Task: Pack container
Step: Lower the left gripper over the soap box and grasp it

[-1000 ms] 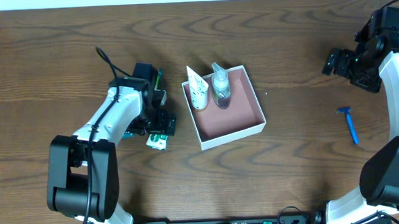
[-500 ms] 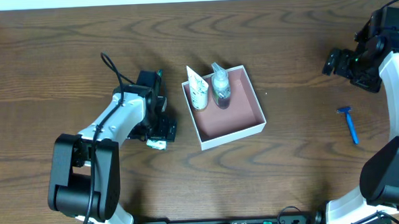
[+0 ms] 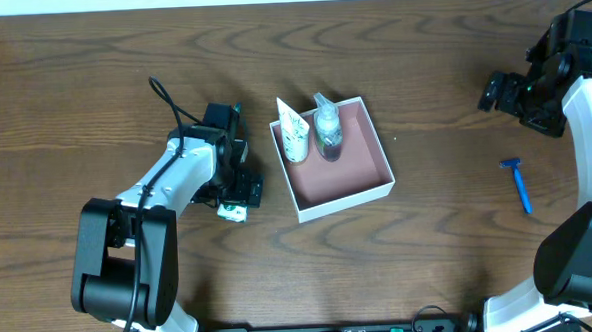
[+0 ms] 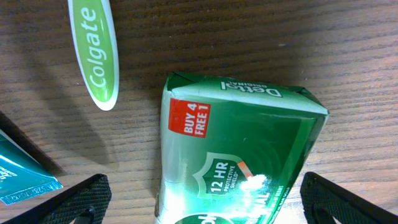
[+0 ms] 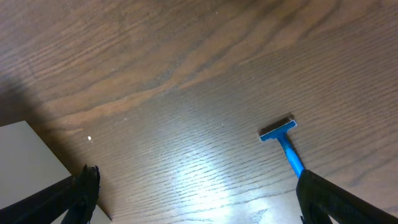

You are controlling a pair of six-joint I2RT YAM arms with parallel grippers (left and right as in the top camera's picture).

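1. Container (image 3: 344,205): square, shallow, white walls, pinkish-brown floor. Sits mid-table (image 3: 92,75), slightly skewed to the table edges.
2. Contents: white tube with green print (image 3: 294,134) and clear pump bottle (image 3: 327,130), side by side in the far-left corner. The rest of the floor is bare.
3. Left gripper (image 4: 214,199): just left of the container, low over a green-and-white soap box (image 4: 239,162) lying flat on the wood. Fingers spread wide, one on each side of the box, not clamped.
4. Beside the soap box: a green-and-white Colgate item (image 4: 94,53) and a teal packet corner (image 4: 22,174).
5. Right gripper (image 5: 205,199): far right, well apart from the container, fingers wide apart and empty.
6. Blue razor (image 3: 518,181) lies on the wood near the right edge.
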